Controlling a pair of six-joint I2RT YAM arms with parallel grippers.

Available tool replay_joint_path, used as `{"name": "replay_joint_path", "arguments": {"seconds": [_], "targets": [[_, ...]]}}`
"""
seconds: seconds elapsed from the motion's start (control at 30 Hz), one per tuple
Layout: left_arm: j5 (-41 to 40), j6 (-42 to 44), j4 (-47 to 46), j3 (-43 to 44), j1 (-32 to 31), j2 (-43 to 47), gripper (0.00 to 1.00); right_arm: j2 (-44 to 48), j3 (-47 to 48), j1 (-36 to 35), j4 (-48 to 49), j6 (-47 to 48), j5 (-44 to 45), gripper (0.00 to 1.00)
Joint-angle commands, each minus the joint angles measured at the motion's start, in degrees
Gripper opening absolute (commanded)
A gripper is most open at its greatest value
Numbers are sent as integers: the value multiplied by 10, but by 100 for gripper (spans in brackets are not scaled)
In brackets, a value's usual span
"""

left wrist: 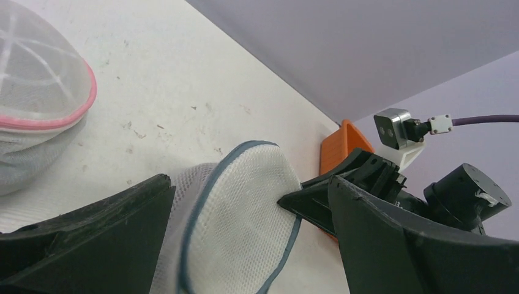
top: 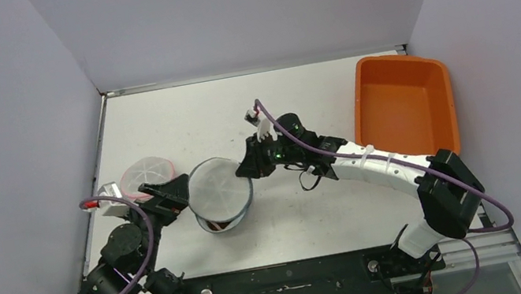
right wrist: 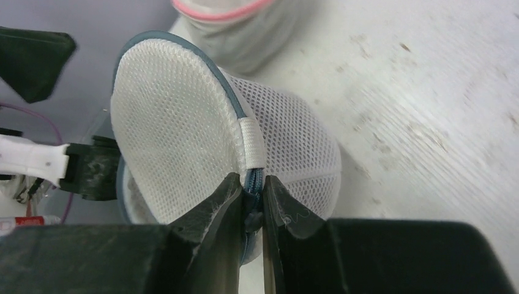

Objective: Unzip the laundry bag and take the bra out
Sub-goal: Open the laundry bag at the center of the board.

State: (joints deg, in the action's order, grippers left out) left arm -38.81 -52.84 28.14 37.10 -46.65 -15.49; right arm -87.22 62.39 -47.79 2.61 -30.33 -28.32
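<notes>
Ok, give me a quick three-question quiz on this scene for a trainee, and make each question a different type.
1. True or false: the right gripper is shut on the zipper of the blue-trimmed laundry bag.
2. Multiple choice: the left gripper is
A) open, with the bag's edge between its fingers
B) shut on the bag
C) shut on nothing
3. Short answer: what colour is the trim on the second mesh bag, which neither gripper holds?

Key: 1 true; 2 A; 3 pink.
</notes>
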Motion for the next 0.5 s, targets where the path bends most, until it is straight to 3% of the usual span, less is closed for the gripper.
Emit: {"name": "replay_joint_path", "arguments": {"seconds": [0.0,0.23,0.47], "targets": [[14,9,-18,-28,3,-16,96,32,-73,44,11,29,-6,5],[70,9,-73,-74,4,-66,96,57,-137,60,-24,73,56,5],[182,-3,-102,-108,11,-105,96,109,-194,67,-23,61,100,5]]}}
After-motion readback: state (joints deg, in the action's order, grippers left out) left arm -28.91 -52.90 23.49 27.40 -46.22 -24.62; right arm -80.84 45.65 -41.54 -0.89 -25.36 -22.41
